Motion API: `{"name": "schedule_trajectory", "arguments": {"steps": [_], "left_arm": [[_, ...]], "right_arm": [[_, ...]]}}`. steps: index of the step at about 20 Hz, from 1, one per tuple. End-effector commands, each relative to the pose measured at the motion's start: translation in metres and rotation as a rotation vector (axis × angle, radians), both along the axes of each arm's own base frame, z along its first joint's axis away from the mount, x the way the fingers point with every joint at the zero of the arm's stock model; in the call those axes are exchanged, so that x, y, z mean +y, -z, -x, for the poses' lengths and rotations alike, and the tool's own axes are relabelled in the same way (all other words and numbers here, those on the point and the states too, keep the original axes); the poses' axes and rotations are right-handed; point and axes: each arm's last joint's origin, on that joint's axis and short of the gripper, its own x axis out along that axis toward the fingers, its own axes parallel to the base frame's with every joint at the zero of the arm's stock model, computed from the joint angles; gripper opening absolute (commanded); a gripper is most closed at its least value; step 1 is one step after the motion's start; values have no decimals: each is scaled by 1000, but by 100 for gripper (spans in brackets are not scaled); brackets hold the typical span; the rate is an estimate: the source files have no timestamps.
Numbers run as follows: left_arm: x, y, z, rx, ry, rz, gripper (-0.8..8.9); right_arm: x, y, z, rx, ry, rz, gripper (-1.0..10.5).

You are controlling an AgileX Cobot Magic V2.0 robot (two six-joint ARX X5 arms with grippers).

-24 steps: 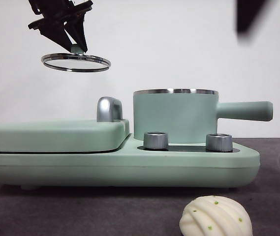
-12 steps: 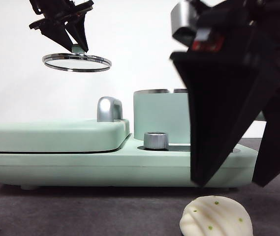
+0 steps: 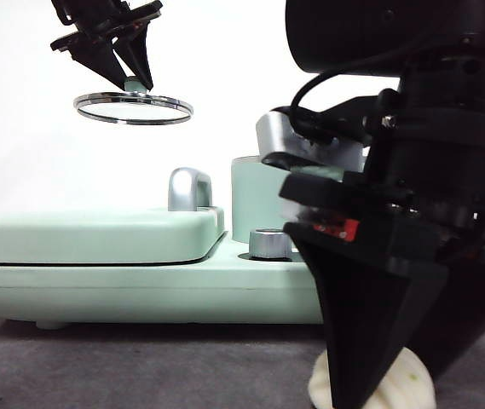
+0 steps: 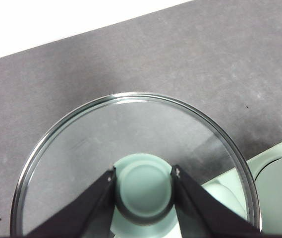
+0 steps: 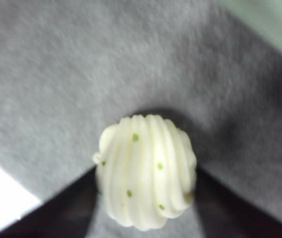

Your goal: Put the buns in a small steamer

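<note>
Left gripper (image 3: 135,75): raised high over the flat griddle side of the cooker, fingers (image 4: 88,208) clenched on the green knob (image 4: 143,193) of the glass lid (image 3: 133,108); lid hangs level in the air, well clear of the appliance.
Right gripper (image 3: 395,375): down at the near edge of the bench (image 3: 140,366), in front of the cooker; fingers (image 5: 56,208) spread, one either side of the ridged bun (image 5: 145,171); contact cannot be told.
Ridged bun: cream-white, curved ridges, small green dots; sits on the grey bench surface, outside the pot.
Small steamer (image 3: 255,200): mint-green pot on the cooker's right half, lid off, mostly hidden behind the right arm.
Griddle lid (image 3: 97,234): shut, chrome handle (image 3: 189,187) upright at its right end.
Knob on cooker (image 3: 269,243): steel, just in front of the steamer.
</note>
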Motion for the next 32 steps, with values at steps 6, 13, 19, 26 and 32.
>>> {"name": "schedule_trajectory", "arguments": {"steps": [6,13,19,26,32], "left_arm": [[-2,-13,0,-55,3,17,144],[-2,-13,0,-55,3,17,144],[-2,-13,0,-52,1,19,144],[-1,-11,1,-36,1,15,144],[-1,-11,1,-36,1,15,144]], "right_arm": [[9,-23,-3,17,-11,27,189],[12,-122,-42,-94,-50,-32,189],[-2,-183,-121,-215,44,-60,189],[-11,-150,-200,-150,150,10,189],[-7,-122,-214,-92,136,57,190]]}}
